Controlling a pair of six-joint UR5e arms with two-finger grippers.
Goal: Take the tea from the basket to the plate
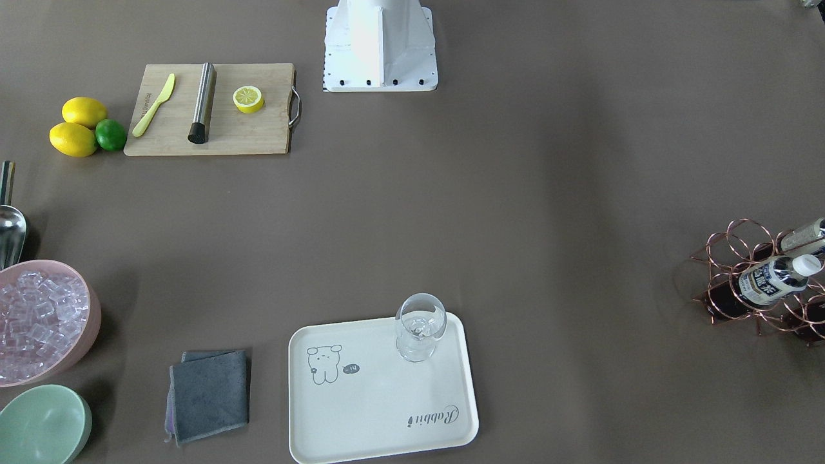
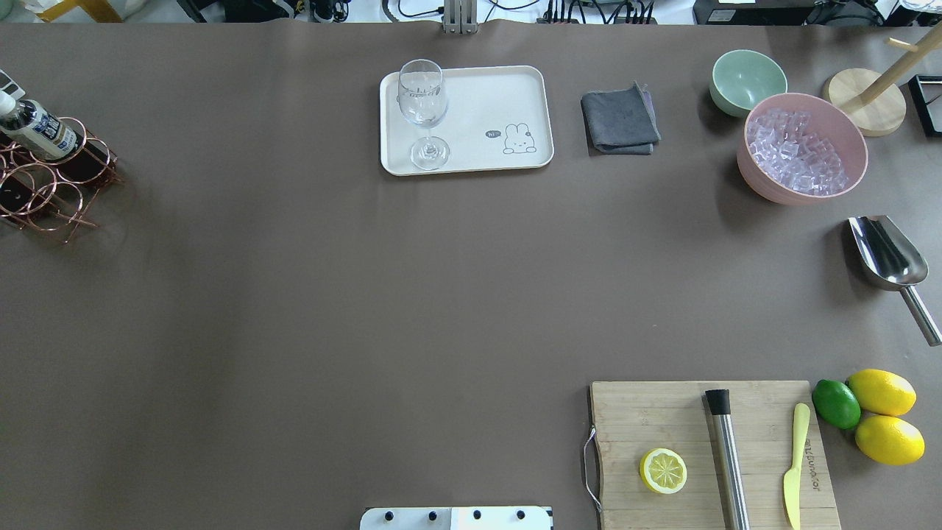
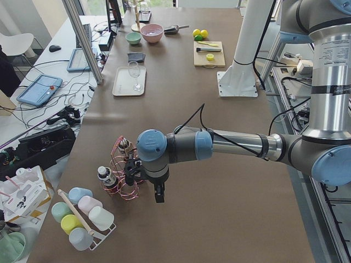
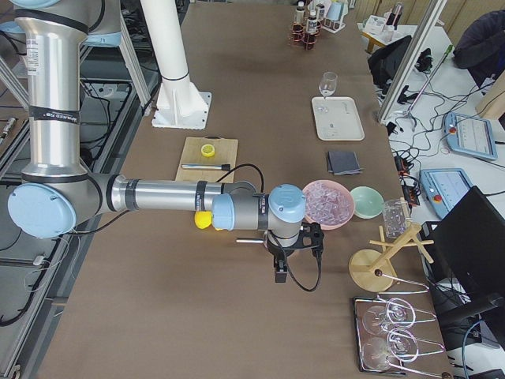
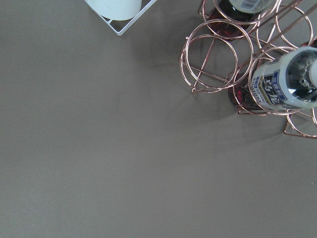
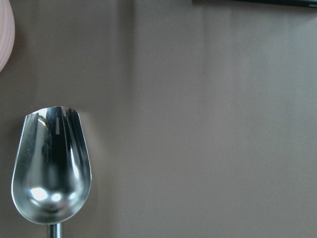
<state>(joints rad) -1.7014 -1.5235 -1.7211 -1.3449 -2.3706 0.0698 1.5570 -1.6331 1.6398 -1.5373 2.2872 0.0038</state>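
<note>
The tea bottles (image 1: 773, 278) stand in the copper wire basket (image 1: 722, 250) at the table's end on my left; one also shows in the overhead view (image 2: 37, 131) and close up in the left wrist view (image 5: 285, 82), tilted in a ring cell of the basket (image 5: 215, 62). The cream plate (image 1: 380, 406) lies at the table's far middle edge (image 2: 500, 96). My left gripper (image 3: 159, 195) hangs just beside the basket (image 3: 125, 170); I cannot tell if it is open. My right gripper (image 4: 280, 272) hovers near the scoop at the other end; I cannot tell its state.
A clear glass (image 1: 420, 325) stands on the plate's corner. A grey cloth (image 1: 209, 394), mint bowl (image 1: 42, 425), pink bowl of ice (image 1: 38, 319), metal scoop (image 6: 52, 168), cutting board (image 1: 213, 109) and lemons (image 1: 74, 138) fill my right side. A cup rack (image 3: 82, 216) stands beside the basket.
</note>
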